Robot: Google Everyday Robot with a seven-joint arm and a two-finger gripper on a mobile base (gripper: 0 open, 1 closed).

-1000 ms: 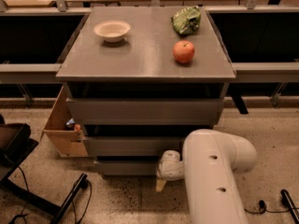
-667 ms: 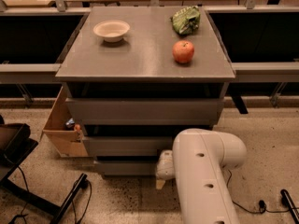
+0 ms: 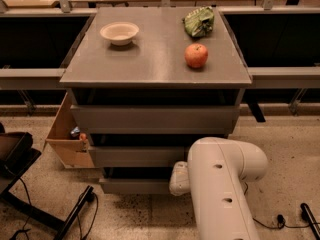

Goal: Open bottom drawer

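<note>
The grey cabinet [image 3: 155, 64] has three handle-less drawer fronts. The bottom drawer [image 3: 132, 186] is the lowest and narrowest front, just above the floor. Its tray is not visible. My white arm [image 3: 225, 184] comes up from the lower right. My gripper [image 3: 177, 180] is at the right end of the bottom drawer's front, close against it. It is mostly hidden behind the wrist housing.
On the cabinet top are a white bowl [image 3: 119, 33], a red apple [image 3: 196, 55] and a green bag [image 3: 199, 22]. A cardboard box [image 3: 67, 134] stands at the cabinet's left. A black chair base [image 3: 30, 194] is at lower left. Cables [image 3: 290, 219] lie at lower right.
My arm has shifted slightly to the left, toward the cabinet. The gripper stays at the right end of the bottom drawer. The bottom drawer is now slightly open.
</note>
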